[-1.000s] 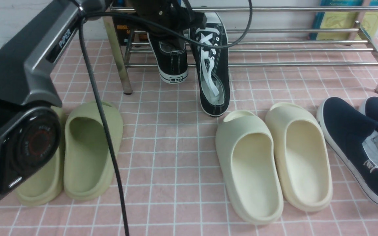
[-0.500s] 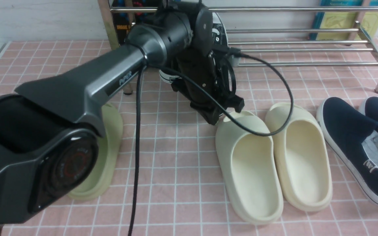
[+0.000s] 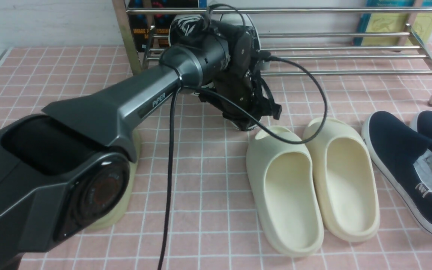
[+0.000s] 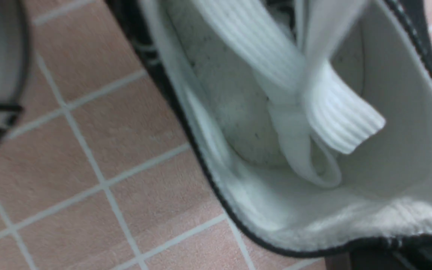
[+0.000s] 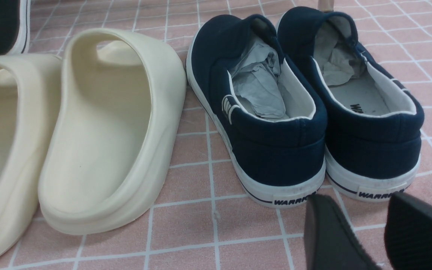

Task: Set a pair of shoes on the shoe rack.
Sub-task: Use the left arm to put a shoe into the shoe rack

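- Pink gridded flooring (image 3: 201, 195) fills your front view, with the chrome shoe rack (image 3: 351, 56) running along the back wall.
- Your left arm (image 3: 126, 101) reaches forward over the floor and covers most of the pair of shoes.
- Left-hand sneaker (image 3: 184, 24): you only get a patch of black canvas and white lacing above the wrist, up among the rack bars. Its direction is hard to read from that patch.
- Right-hand sneaker (image 4: 388, 112): the long axis runs away from you. A bit of white toe cap peeks out by the rack bars, and the heel opening faces you, low on the floor just beside the cream slides (image 3: 287, 187).
- Your left wrist camera looks straight into that heel opening. You see white lining, a black stitched rim, and flat white lace ends (image 4: 324, 123) folded inside.
- Left gripper (image 3: 245, 122) is down at that heel with its jaws together. The wrist hides the fingers, so you can't tell whether they nip the heel rim.
- Right gripper (image 5: 373, 240): fingers apart with nothing between them, hovering just behind the heels of the navy slip-ons (image 5: 276, 123).
- Olive slide (image 3: 131, 180) is mostly hidden behind your left arm, and the frame edge cuts off the far slip-on.
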